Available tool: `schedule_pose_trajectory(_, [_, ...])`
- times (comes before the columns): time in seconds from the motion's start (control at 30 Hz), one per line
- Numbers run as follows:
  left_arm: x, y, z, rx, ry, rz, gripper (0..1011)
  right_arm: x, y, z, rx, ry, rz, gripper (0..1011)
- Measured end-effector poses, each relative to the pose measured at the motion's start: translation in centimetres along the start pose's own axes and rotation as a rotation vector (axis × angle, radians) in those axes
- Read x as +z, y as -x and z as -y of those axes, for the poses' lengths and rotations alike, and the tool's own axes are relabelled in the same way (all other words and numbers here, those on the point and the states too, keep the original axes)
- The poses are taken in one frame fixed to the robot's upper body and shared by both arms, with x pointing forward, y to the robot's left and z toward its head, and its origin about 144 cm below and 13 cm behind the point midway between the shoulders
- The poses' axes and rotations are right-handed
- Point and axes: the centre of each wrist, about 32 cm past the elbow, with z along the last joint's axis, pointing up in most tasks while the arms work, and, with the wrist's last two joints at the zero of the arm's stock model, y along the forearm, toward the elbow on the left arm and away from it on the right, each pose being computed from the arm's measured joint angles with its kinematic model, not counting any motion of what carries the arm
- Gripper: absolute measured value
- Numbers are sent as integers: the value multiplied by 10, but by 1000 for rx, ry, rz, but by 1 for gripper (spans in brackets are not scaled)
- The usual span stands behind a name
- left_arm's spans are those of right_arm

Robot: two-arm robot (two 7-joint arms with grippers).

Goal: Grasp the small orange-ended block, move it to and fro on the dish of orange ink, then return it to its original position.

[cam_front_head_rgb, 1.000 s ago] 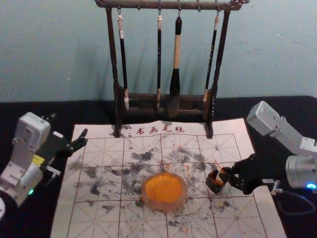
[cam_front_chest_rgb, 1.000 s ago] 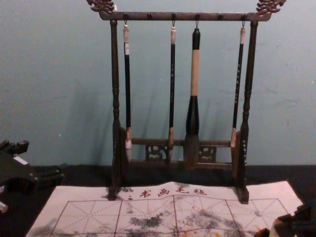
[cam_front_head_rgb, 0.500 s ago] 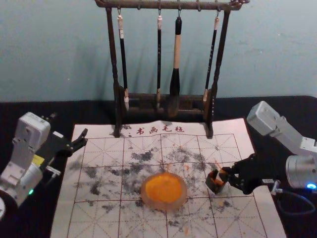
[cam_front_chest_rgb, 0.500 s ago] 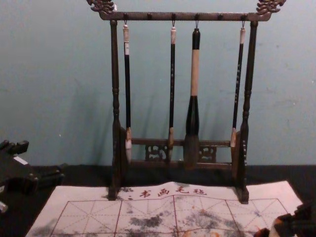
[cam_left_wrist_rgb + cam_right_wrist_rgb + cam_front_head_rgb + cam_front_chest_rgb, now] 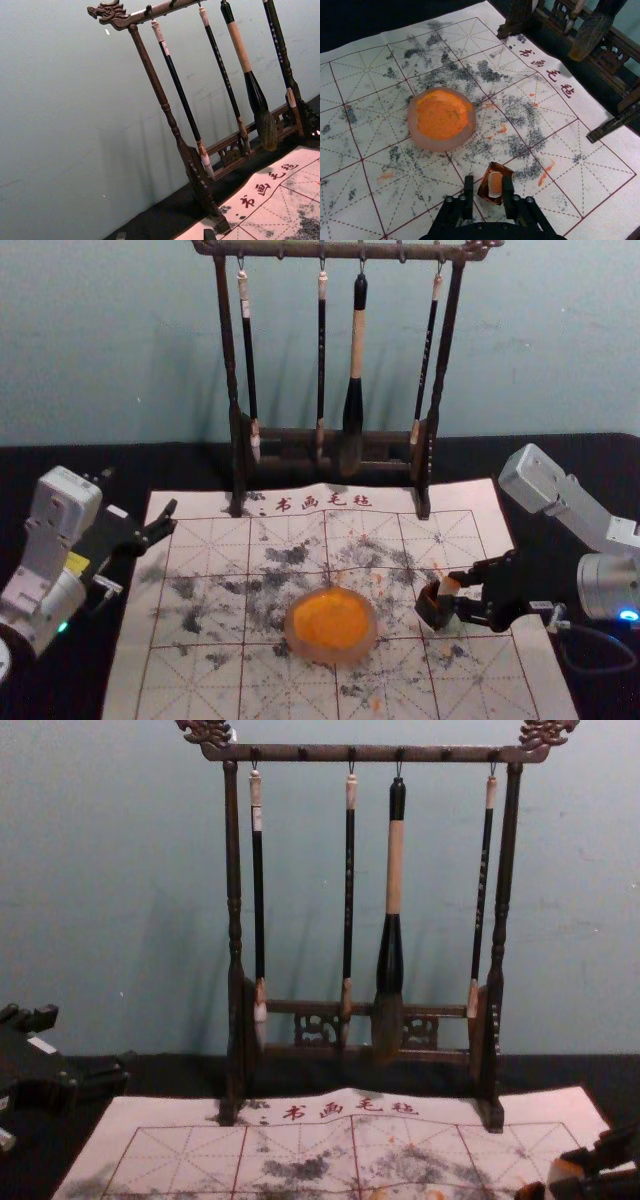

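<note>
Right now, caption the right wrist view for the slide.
Right gripper, jaws open, at the orange-ended block in its small holder; dish of orange ink nearby.

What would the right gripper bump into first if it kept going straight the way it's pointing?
Probably the small orange-ended block and the little dark box it stands in. They're right at the open tips of the right gripper, though exact depth is hard to judge.
</note>
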Motion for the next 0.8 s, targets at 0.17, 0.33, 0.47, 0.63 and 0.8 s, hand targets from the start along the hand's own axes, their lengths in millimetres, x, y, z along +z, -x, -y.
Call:
schedule_pose_trajectory(0.17, [0, 0, 0, 0, 0, 0, 1001, 0, 0, 0, 0, 0, 0, 453])
schedule_pose_trajectory(0.33, [0, 0, 0, 0, 0, 0, 1001, 0, 0, 0, 0, 0, 0, 641])
schedule_pose_trajectory(0.47, [0, 0, 0, 0, 0, 0, 1001, 0, 0, 0, 0, 0, 0, 758])
schedule_pose_trajectory(0.63, [0, 0, 0, 0, 0, 0, 1001, 0, 0, 0, 0, 0, 0, 885])
schedule_pose_trajectory(0.8, [0, 0, 0, 0, 0, 0, 1001, 0, 0, 0, 0, 0, 0, 1002])
